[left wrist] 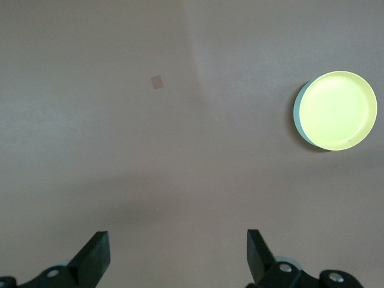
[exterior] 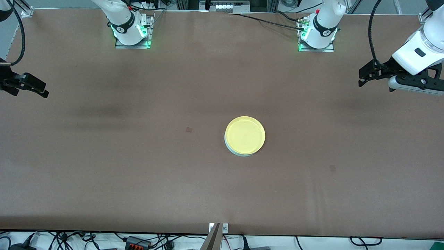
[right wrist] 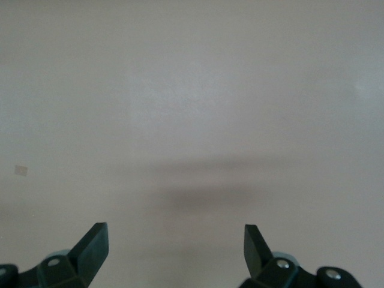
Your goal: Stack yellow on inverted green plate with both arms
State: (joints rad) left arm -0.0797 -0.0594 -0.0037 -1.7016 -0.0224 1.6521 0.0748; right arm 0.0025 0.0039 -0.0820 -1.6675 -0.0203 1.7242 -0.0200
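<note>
The yellow plate (exterior: pixel 245 134) lies rim up on top of the pale green plate (exterior: pixel 229 145) near the middle of the table; only a thin crescent of green shows under it. Both also show in the left wrist view, the yellow plate (left wrist: pixel 338 110) over the green edge (left wrist: pixel 299 114). My left gripper (exterior: pixel 364 74) is open and empty, held up over the table's edge at the left arm's end (left wrist: pixel 178 255). My right gripper (exterior: pixel 36 87) is open and empty, held up over the right arm's end (right wrist: pixel 176 249). Neither plate shows in the right wrist view.
The brown table (exterior: pixel 138 156) carries two small dark marks (exterior: pixel 189 130) (exterior: pixel 332 168). The arm bases (exterior: pixel 131 31) (exterior: pixel 317 34) stand at the edge farthest from the front camera. Cables lie along the near edge.
</note>
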